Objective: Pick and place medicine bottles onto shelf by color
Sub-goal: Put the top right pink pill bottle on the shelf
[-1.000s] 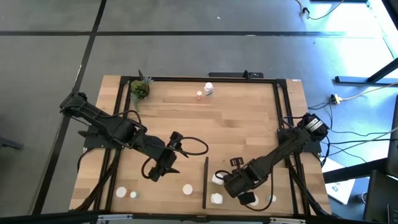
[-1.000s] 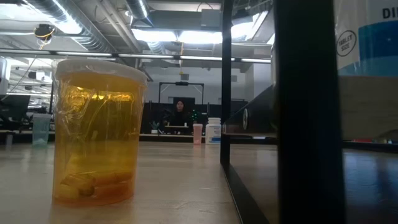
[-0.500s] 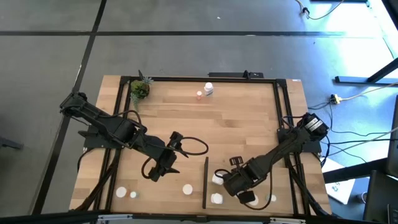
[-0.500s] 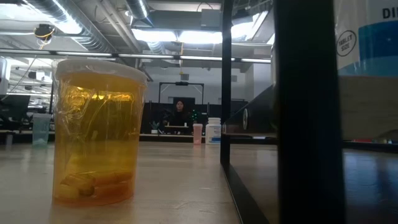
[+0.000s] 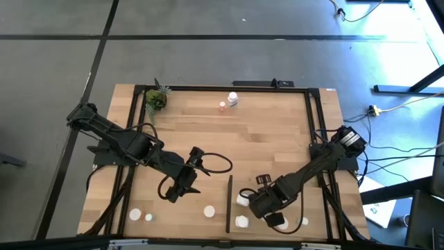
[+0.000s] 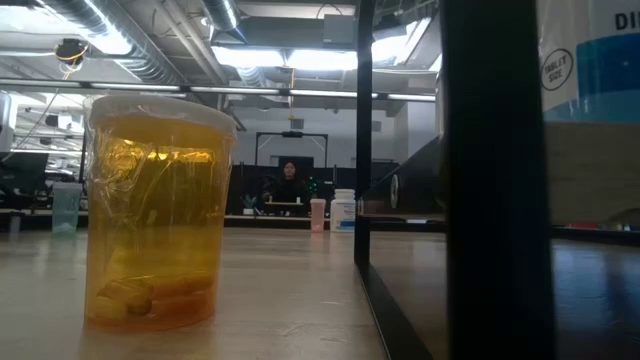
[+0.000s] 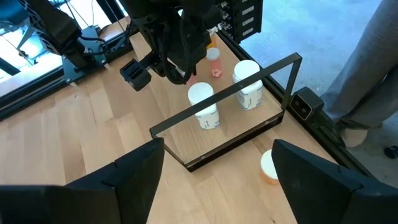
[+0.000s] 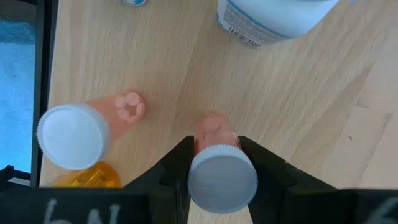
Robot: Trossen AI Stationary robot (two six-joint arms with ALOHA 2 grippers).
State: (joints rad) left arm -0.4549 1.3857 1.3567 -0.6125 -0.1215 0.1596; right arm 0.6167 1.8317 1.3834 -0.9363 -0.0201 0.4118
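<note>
From above, the right gripper sits low over the shelf, the light-wood panel right of its thin black upright strip, with several white-capped bottles crowded around it; what it grips cannot be made out there. The right wrist view settles it: the jaws are pinching a small pink bottle with a white cap, standing upright on the wood. Just beside it stands a second pink bottle with a white cap and pale tablets showing through its side, and an orange bottle peeks out next to that. A larger white bottle with a printed label stands farther off.

The left gripper hangs over the tabletop left of the strip, its jaws spread and empty. Its wrist view looks across the strip at two white bottles on the shelf, with the right arm working behind them, and an orange bottle standing near the tabletop's edge.

The view from above shows three white caps on the bare tabletop near the front edge, a pink and a white bottle at the far edge, and a small plant in the corner.

The low view alone shows a clear orange bottle close up, holding a few capsules at its bottom.
</note>
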